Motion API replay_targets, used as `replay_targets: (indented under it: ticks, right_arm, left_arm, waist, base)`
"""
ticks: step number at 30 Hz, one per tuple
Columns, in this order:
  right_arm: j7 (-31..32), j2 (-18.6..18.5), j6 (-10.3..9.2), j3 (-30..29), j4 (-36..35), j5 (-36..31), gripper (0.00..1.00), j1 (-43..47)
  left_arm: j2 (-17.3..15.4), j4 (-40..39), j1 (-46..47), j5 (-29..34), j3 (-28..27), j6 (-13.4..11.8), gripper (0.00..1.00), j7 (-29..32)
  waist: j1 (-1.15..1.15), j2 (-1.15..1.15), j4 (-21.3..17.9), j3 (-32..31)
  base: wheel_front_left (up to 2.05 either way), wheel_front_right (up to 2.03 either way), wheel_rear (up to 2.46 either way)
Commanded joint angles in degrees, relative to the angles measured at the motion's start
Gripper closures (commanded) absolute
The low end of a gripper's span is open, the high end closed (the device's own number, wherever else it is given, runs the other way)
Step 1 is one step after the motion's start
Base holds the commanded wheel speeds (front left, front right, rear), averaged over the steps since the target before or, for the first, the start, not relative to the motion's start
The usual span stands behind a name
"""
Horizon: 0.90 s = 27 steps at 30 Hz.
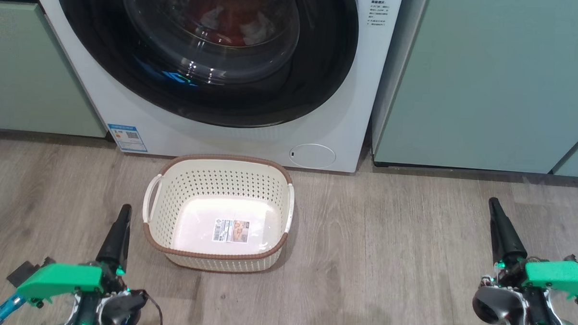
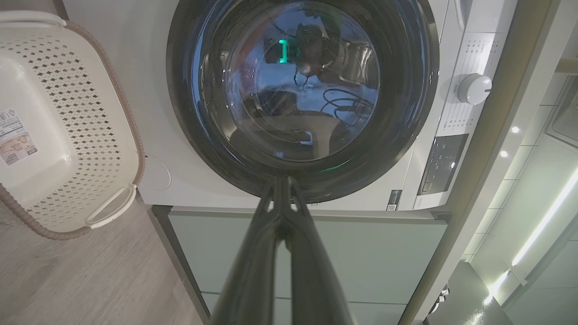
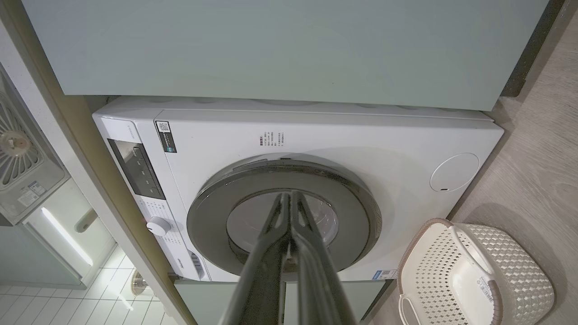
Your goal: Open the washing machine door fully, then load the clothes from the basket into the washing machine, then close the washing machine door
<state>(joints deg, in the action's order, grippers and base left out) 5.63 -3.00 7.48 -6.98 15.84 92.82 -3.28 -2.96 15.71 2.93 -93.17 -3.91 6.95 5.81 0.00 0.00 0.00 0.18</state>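
Grey-brown wood-look flooring is stretching across the near part of the scene, and we are facing the washing machine standing at its far edge between pale green cabinets. The washing machine door is sitting closed, flush against the white front, its glossy black rim circling the bulging glass. Through that glass we are seeing the clothes lying inside the drum, red fabric with white patches.

Low on the machine's front, a round white service flap is showing toward the right and a blue label sticker toward the left. The basket is resting on the floor just in front of the machine, roughly centred under the door. Its far rim is lying close to the machine's base, and we cannot tell whether the two are touching. A paper label is lying on the basket's pale bottom.

Our left gripper is hovering at the near left, just left of the basket and apart from it, its two dark fingers pressing together and gripping nothing. Our right gripper is hovering at the near right, well apart from the basket, its fingers likewise clenching on nothing. In both wrist views the fingertips are meeting and pointing toward the door.
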Motion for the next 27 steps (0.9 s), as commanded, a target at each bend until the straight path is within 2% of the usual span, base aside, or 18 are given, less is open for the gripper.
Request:
replay_targets:
  ticks: [1, 27]
  right_arm:
    - [0.4, -0.3, 0.01, 1.0, -1.8, -0.2, 1.00, -2.9]
    - [0.6, -0.2, 0.01, 0.8, -1.8, -0.4, 1.00, -2.9]
  left_arm:
    - [-0.3, -1.7, 3.2, 0.6, -2.1, 0.5, 1.00, 0.2]
    - [-0.2, -1.7, 3.2, 0.7, -2.3, 0.5, 1.00, 0.4]
  waist:
    - [0.00, 0.00, 0.0, 0.0]
    - [0.00, 0.00, 0.0, 0.0]
  base:
    - [0.00, 0.00, 0.00]
    - [0.00, 0.00, 0.00]
